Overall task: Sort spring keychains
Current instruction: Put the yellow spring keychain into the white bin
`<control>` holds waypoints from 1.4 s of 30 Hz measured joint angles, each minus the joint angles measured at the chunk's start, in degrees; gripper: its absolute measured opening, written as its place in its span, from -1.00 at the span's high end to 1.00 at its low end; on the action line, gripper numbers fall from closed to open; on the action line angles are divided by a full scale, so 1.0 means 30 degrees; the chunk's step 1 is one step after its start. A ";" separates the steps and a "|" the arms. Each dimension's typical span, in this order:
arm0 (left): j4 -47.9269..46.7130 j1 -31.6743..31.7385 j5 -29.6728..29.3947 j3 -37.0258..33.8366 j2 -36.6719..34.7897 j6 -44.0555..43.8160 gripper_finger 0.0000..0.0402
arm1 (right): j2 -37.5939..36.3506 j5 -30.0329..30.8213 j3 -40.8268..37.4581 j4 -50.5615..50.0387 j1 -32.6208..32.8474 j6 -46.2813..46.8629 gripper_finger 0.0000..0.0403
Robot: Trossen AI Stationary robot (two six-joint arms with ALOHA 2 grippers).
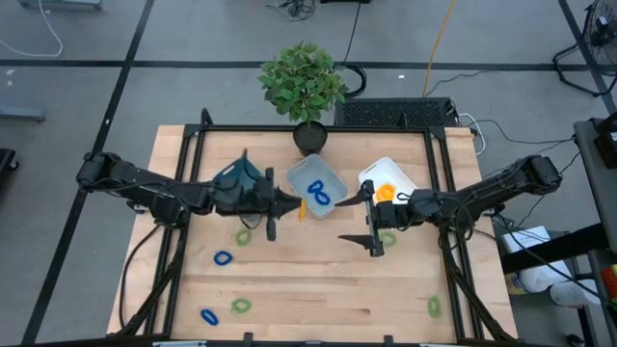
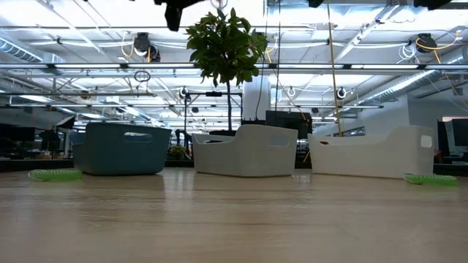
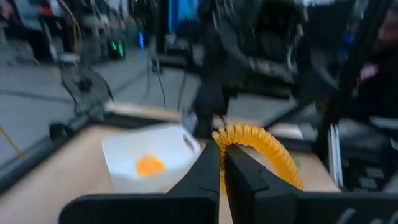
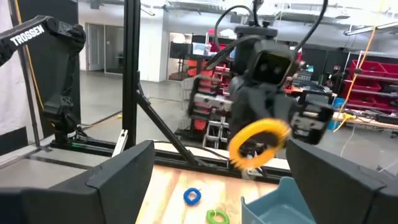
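Observation:
My left gripper (image 1: 292, 203) is over the table's middle, in front of the grey-blue bin (image 1: 316, 188), and is shut on an orange spring keychain (image 3: 261, 146). My right gripper (image 1: 367, 222) stands open facing it, near the white bin (image 1: 397, 173), with nothing between its fingers. The white bin holds an orange keychain (image 1: 386, 193), and blue ones (image 1: 318, 193) lie in the grey-blue bin. The teal bin (image 1: 237, 179) is under the left arm. Loose green (image 1: 242, 235) and blue (image 1: 223, 258) keychains lie on the table. My left gripper pinches the orange keychain's coil at one spot of its loop (image 3: 225, 135) between its two fingertips. The fingers point level toward the table's right. The loop (image 4: 258, 143) stands out past the fingertips, lifted clear of the table and bins.
A potted plant (image 1: 305, 87) stands at the table's far edge behind the bins. More keychains lie near the front edge: blue (image 1: 208, 315), green (image 1: 240, 306) and green (image 1: 434, 306). Another green one (image 1: 386, 239) lies under the right gripper. A dark frame borders the table.

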 joint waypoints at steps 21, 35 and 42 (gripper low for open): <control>0.2999 -0.0084 -0.3791 0.1552 0.0000 0.0221 0.98 | 0.5224 0.3322 0.4381 -0.0069 0.0090 -0.6396 -0.68; 0.2838 -0.0386 -0.7275 0.1552 0.0000 -0.0653 0.98 | 0.5234 0.6505 0.4477 0.2530 0.0342 -1.0355 -0.57; 0.5614 -0.0481 -0.8155 0.1559 0.1142 -0.0543 0.98 | 0.5220 0.6506 0.4477 0.3759 0.0025 -1.0925 -0.56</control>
